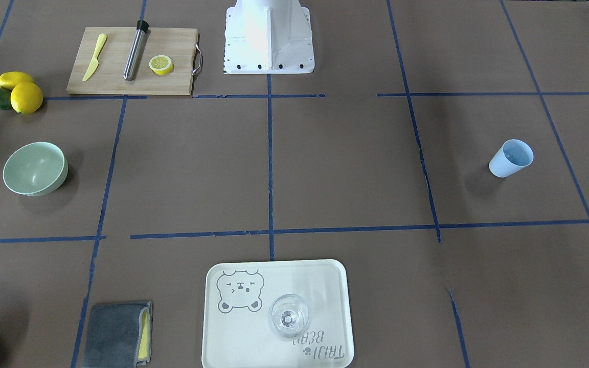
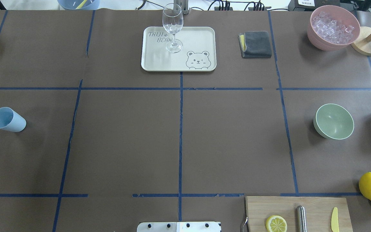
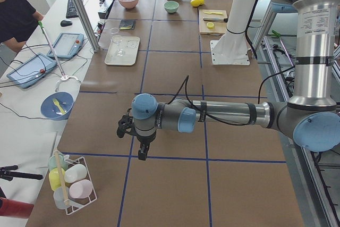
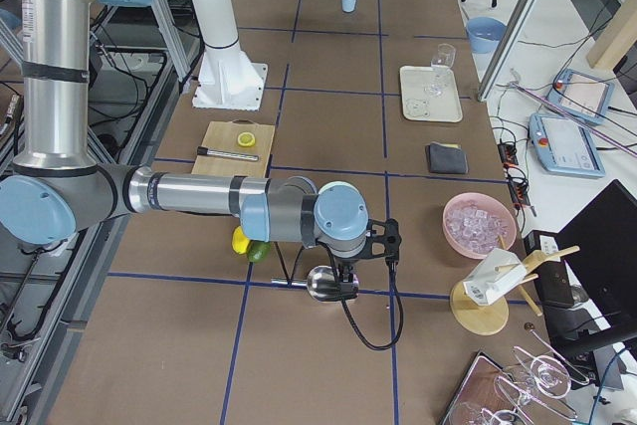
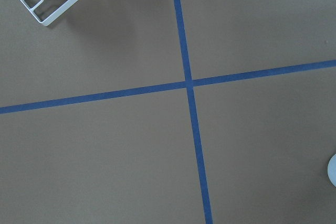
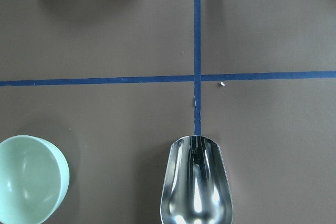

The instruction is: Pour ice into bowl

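Note:
The mint-green bowl (image 2: 333, 121) stands empty at the table's right side; it also shows in the front view (image 1: 35, 168) and at the lower left of the right wrist view (image 6: 29, 182). My right gripper (image 4: 347, 276) hangs open above an empty metal scoop (image 6: 197, 182) on the table, to the right of the bowl. No clear ice cubes show in the scoop or the bowl. The light blue cup (image 2: 7, 120) stands far left. My left gripper (image 3: 141, 155) hangs over bare table near that end; I cannot tell if it is open.
A pink bowl (image 2: 333, 29) of whitish icy pieces and a wooden stand (image 2: 368, 45) are far right at the back. A tray (image 2: 179, 64) holds a wine glass (image 2: 172, 29). There is also a grey cloth (image 2: 255, 44), a cutting board (image 2: 314, 206) and lemons (image 2: 370, 186).

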### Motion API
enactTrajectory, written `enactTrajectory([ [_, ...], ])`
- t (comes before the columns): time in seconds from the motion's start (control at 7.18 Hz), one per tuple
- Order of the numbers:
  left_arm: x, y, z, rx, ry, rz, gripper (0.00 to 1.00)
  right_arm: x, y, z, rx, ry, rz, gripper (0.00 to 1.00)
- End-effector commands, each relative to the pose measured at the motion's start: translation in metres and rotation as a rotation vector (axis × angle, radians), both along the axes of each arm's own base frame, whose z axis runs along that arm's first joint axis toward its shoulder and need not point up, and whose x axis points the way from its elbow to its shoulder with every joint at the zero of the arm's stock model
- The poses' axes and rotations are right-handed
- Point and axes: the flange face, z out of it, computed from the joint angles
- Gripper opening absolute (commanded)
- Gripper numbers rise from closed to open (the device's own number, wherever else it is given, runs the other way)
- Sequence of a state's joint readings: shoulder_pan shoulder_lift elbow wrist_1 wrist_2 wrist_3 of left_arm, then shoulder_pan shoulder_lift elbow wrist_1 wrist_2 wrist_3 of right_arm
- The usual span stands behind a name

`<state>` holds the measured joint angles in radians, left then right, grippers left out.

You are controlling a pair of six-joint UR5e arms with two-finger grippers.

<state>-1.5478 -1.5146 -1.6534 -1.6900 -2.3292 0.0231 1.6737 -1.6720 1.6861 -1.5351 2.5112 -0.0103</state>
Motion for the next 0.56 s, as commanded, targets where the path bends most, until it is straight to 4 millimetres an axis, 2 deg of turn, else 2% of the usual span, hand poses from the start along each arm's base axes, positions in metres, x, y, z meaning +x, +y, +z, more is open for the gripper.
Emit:
enactTrajectory([
  [0.0, 0.0, 0.0, 0.001, -0.003, 0.001, -0.001, 1.0, 0.0, 0.0, 0.0, 0.003, 0.003, 0.001, 1.0],
  [0.28, 0.0, -0.001, -0.011, 0.019, 0.002, -0.004, 1.0, -0.001, -0.001, -0.004, 0.012, 0.001, -0.001, 1.0],
  [0.42, 0.0, -0.005, -0.038, 0.073, 0.004, -0.006, 1.0, -0.011, -0.014, -0.019, 0.045, 0.006, -0.027, 1.0],
])
